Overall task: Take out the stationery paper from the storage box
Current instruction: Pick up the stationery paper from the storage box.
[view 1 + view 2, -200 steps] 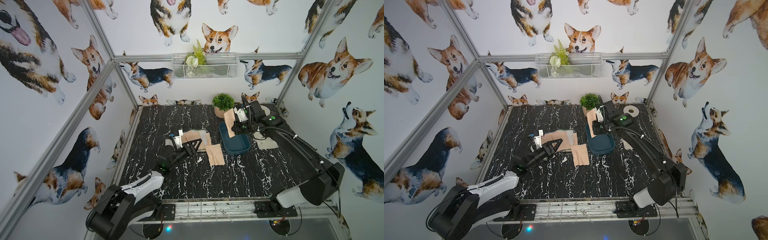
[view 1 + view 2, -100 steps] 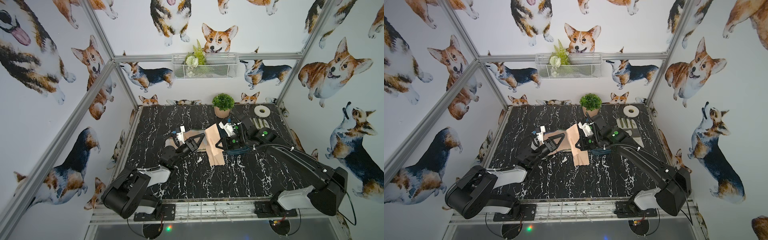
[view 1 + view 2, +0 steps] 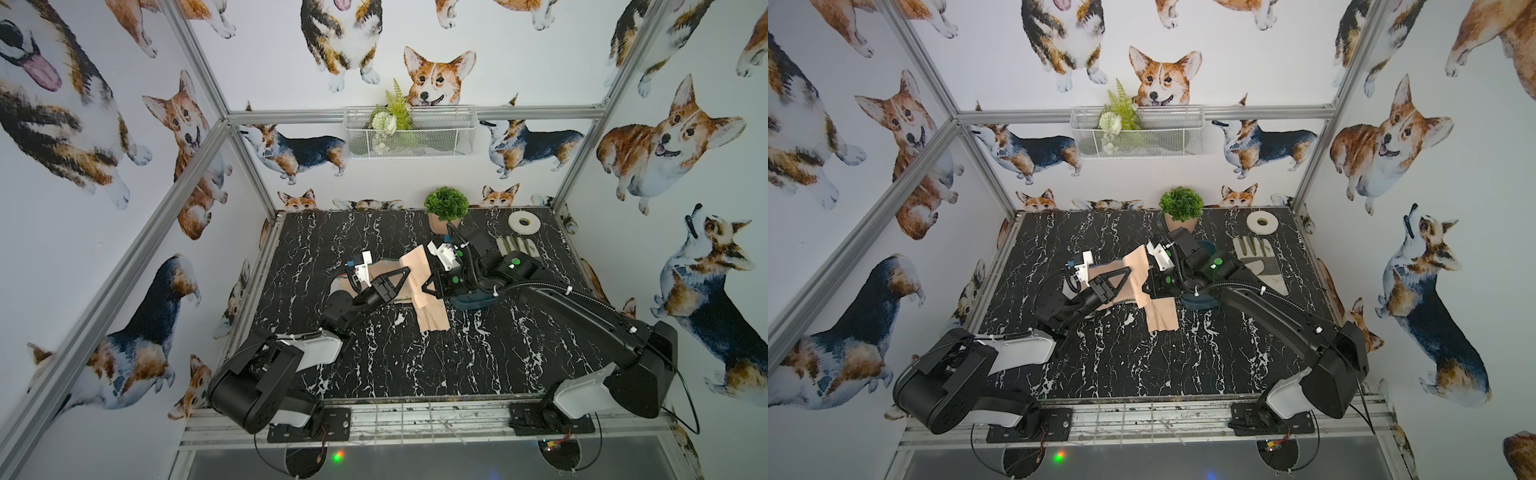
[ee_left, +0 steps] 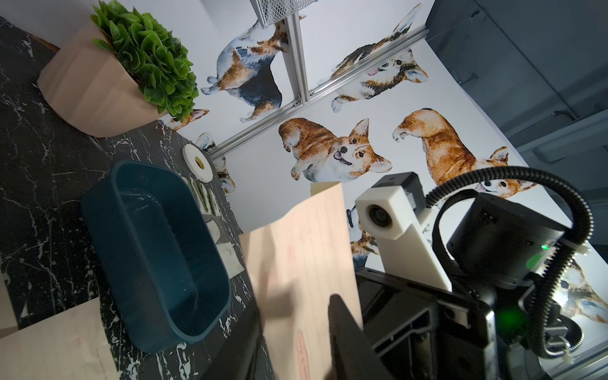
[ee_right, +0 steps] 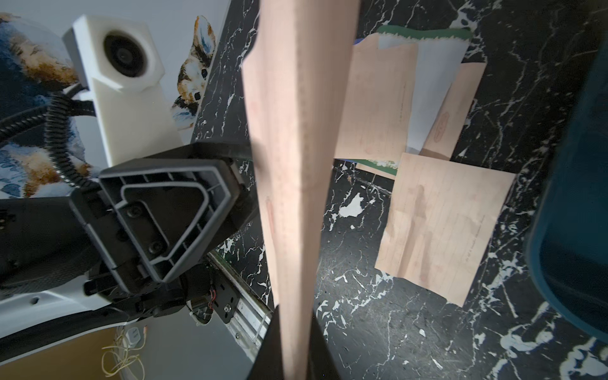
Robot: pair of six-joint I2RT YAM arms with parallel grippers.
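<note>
Reading a top view from left to right, we first meet the left gripper (image 3: 405, 274) just left of centre, its fingers at the held sheet (image 3: 417, 268). They have not yet pinched it. That peach sheet rises roughly upright in the air at mid-frame, clear of the table (image 3: 374, 365). Just right of it, the right gripper (image 5: 294, 335) is clenched on one end of the sheet, as its own wrist view shows. Further right, half under the right arm, sits the storage box (image 3: 471, 302). The left wrist view looks into it, and we see only bare teal floor.

So we judge the task nearly finished: all the stationery paper (image 5: 444, 227) in view is out of the box. What is left is to lay the held sheet down with the others, perhaps after passing it to the left arm.

Counting, we find:
- one box
- one sheet aloft
- at least four sheets flat on the table around mid-frame: three peach and one white sheet with a green border (image 5: 434, 75)
- a peach edge under them that may be a fifth; we cannot tell

Towards the upper right we count one glove (image 3: 1254, 253) and one tape roll (image 3: 1262, 223). One potted plant (image 3: 1181, 205) stands at the back, and one wire basket (image 3: 1138, 133) hangs above it.
</note>
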